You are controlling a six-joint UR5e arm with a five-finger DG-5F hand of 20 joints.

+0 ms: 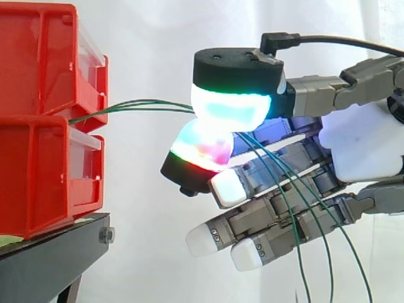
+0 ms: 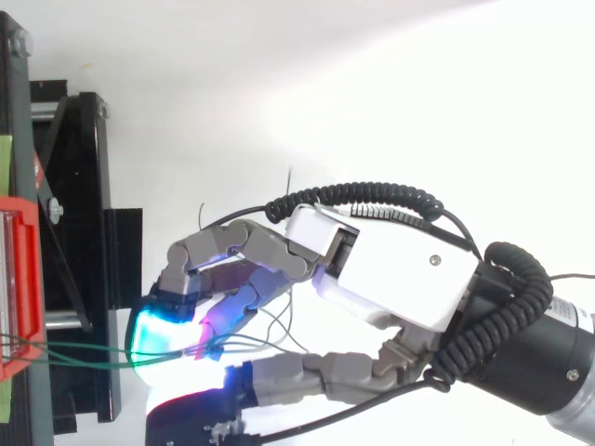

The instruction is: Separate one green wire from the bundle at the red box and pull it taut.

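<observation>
Two or three thin green wires come out from between the two stacked red bins and run nearly level to my hand. The hand is shut on them, pinching the strands between a cyan-white pad above and a red-green pad below. Past the pinch, several green strands hang loose across the other fingers, which stay straight, and drop to the lower right. From above, the green wires stretch from the red bin to the glowing pads of my hand.
The bins rest on a black stand, whose frame lies left of the hand. A white curtain hangs behind. Open space separates the bins' front from the pinching pads.
</observation>
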